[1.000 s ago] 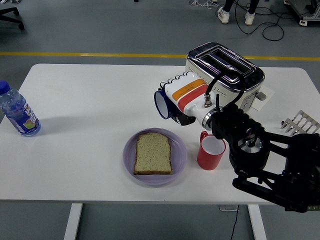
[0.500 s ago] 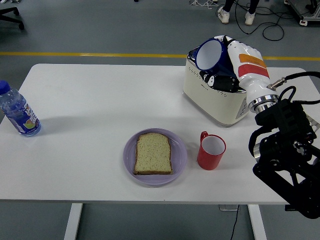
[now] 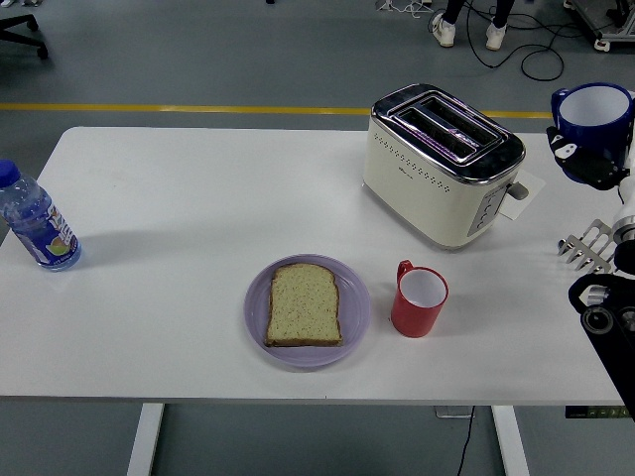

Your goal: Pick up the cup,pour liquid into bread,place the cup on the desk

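- At the far right edge, the right hand [image 3: 595, 159] grips the blue cup [image 3: 592, 114] upright above the table's corner; the left hand is unseen
- Set down here, the cup may miss the table [image 3: 179, 198] and fall
- Bread [image 3: 304, 304] sits on the purple plate [image 3: 355, 297], well apart

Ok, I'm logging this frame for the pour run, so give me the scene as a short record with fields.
blue cup: upright, held at the table's right edge
right robot hand: shut on blue cup
left robot hand: not in view
bread: one slice on purple plate
red cup: upright, right of plate
toaster: back right
bottle: left edge
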`<state>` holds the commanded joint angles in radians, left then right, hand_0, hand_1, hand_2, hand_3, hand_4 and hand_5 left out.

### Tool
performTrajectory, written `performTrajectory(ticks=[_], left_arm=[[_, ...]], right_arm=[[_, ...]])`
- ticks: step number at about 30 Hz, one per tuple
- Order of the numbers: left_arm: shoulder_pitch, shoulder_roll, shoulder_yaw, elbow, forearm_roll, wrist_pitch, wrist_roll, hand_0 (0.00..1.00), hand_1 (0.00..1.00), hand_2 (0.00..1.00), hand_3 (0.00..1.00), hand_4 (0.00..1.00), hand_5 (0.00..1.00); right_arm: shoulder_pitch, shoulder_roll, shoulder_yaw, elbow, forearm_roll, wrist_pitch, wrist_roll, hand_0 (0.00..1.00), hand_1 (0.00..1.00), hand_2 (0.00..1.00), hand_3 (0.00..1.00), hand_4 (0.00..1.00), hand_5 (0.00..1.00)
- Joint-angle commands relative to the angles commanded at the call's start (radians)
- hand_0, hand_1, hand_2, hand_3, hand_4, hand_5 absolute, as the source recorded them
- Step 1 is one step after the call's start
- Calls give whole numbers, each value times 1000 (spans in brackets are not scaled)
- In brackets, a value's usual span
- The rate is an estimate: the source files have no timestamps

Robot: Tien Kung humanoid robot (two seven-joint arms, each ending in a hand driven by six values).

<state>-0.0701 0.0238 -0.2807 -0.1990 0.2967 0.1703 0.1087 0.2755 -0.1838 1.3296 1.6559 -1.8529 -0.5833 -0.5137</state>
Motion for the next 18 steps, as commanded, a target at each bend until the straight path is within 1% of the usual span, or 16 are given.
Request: performTrajectory(ticks=[3, 4, 5, 6, 8, 11, 12, 14, 15, 17, 18], left_arm=[[-2, 0, 1, 0, 3, 0, 0, 632, 640, 651, 503, 240, 862], [-2, 1, 1, 0, 3, 0, 0, 632, 640, 651, 503, 240, 862], [-3, 1, 2, 1, 5, -1, 0, 632, 640, 651, 503, 240, 862], [-4, 1, 2, 1, 6, -1, 0, 632, 639, 651, 503, 240, 862], [-5, 0, 1, 1, 7, -1, 0, 632, 639, 651, 503, 240, 862], [-7, 0, 2, 1, 8, -1, 0, 632, 639, 651, 503, 240, 862], [-7, 0, 3, 1, 9, -1, 0, 632, 639, 651, 503, 239, 862], [-7, 0, 5, 1, 9, -1, 0, 632, 639, 651, 503, 239, 862], [-6, 0, 5, 1, 9, -1, 0, 632, 639, 651, 503, 239, 862], [-5, -1, 5, 1, 8, -1, 0, 632, 639, 651, 503, 239, 862], [-5, -2, 5, 0, 8, -1, 0, 632, 638, 651, 503, 240, 863]], right_arm=[[-41, -3, -3, -20, 66, -54, 81, 422, 420, 583, 579, 563, 50], [-52, -2, -3, -25, 82, -62, 107, 422, 420, 583, 579, 563, 50], [-73, 7, 1, -37, 111, -62, 146, 422, 420, 583, 579, 563, 50], [-84, 13, 3, -44, 127, -62, 172, 434, 426, 597, 613, 562, 41], [-106, 24, 5, -60, 173, -62, 241, 434, 426, 597, 613, 562, 41], [-142, 31, -5, -104, 238, -45, 353, 434, 426, 597, 613, 562, 41], [-151, 31, -12, -120, 255, -34, 391, 448, 440, 613, 644, 556, 24], [-168, 29, -24, -157, 293, -11, 469, 448, 440, 613, 644, 556, 24], [-171, 29, -26, -164, 300, -7, 492, 448, 440, 613, 644, 556, 24], [-188, 31, -41, -203, 339, 12, 554, 448, 440, 613, 644, 556, 24], [-190, 32, -43, -209, 345, 14, 568, 459, 451, 619, 672, 547, 16]])
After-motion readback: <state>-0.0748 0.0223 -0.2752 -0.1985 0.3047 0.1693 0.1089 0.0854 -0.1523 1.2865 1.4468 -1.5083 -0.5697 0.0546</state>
